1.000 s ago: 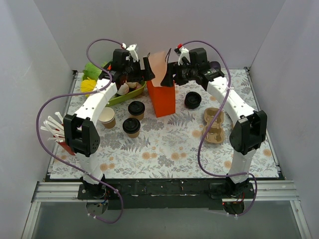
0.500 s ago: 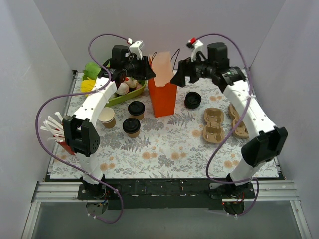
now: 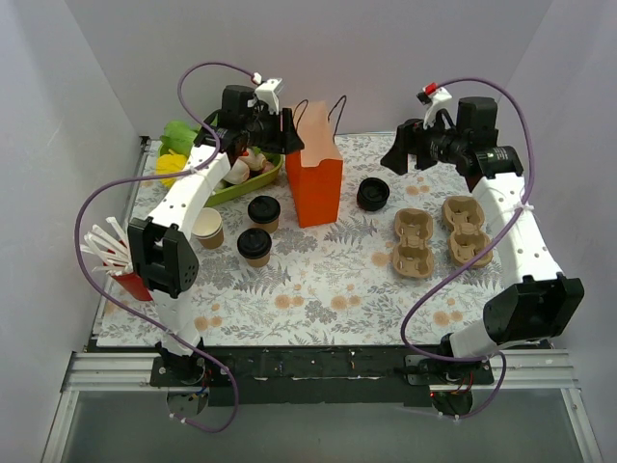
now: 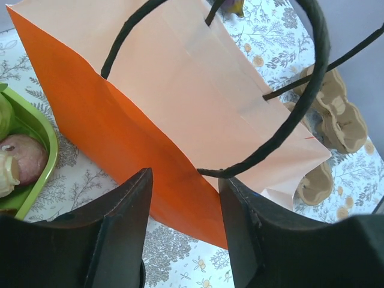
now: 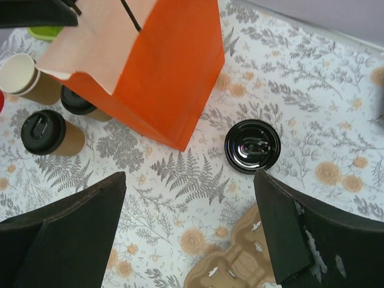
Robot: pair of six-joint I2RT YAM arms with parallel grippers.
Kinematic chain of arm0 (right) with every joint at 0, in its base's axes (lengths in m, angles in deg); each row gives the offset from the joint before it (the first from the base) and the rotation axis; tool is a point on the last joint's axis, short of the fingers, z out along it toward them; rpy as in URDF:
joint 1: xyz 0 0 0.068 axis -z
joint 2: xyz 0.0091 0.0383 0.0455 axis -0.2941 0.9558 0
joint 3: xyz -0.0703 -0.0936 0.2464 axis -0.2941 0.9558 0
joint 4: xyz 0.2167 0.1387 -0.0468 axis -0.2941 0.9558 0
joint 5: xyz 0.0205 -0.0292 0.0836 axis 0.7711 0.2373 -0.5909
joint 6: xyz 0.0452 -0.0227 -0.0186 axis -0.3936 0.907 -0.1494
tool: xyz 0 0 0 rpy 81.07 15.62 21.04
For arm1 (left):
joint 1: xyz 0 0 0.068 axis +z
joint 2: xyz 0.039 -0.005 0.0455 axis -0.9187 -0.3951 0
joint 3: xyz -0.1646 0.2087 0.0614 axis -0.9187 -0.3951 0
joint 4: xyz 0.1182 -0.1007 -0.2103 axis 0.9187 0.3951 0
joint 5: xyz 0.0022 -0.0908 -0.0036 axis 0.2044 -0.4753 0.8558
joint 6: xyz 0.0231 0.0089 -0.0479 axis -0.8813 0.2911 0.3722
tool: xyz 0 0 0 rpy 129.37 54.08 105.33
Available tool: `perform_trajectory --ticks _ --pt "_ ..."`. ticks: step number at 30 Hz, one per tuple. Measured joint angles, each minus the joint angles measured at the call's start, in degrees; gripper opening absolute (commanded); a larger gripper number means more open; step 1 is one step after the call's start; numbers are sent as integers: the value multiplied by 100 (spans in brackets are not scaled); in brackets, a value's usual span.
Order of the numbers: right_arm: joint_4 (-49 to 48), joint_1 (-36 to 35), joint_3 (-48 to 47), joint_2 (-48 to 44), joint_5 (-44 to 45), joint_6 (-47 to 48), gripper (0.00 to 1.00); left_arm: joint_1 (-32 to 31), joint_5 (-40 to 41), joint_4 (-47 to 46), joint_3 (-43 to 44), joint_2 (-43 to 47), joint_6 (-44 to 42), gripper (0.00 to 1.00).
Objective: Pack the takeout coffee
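Note:
The orange paper bag (image 3: 314,183) stands upright at the back centre, mouth open. My left gripper (image 3: 287,131) hangs at its left top rim; the left wrist view shows the gripper (image 4: 185,180) part open, the bag's orange wall (image 4: 120,120) between its fingers with a gap and the black handle cord (image 4: 300,114) by the right finger. Two lidded takeout coffee cups (image 3: 263,212) (image 3: 254,246) and an open cup (image 3: 207,228) stand left of the bag. My right gripper (image 3: 399,156) is wide open and empty in the air, right of the bag, above a black lid (image 5: 252,146).
Two brown pulp cup carriers (image 3: 415,241) (image 3: 466,230) lie at the right. A green tray (image 3: 236,188) with food sits at the back left, beside yellow and green items (image 3: 174,149). White straws in a red holder (image 3: 108,253) stand at the left edge.
My right arm has drawn back from the bag to the right and opened wider. The left gripper has narrowed at the bag's rim. The bag now stands straighter.

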Motion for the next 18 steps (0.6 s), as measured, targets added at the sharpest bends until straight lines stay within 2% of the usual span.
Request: perform_trajectory --ticks 11,16,18 --pt "170 -11 448 -2 304 431 94 -479 922 402 391 -31 -531 49" --pt "164 -11 455 -2 302 431 94 -684 1377 520 400 -31 -664 42" --pt "157 -9 472 -2 302 431 94 -688 1547 557 398 -31 -699 37"
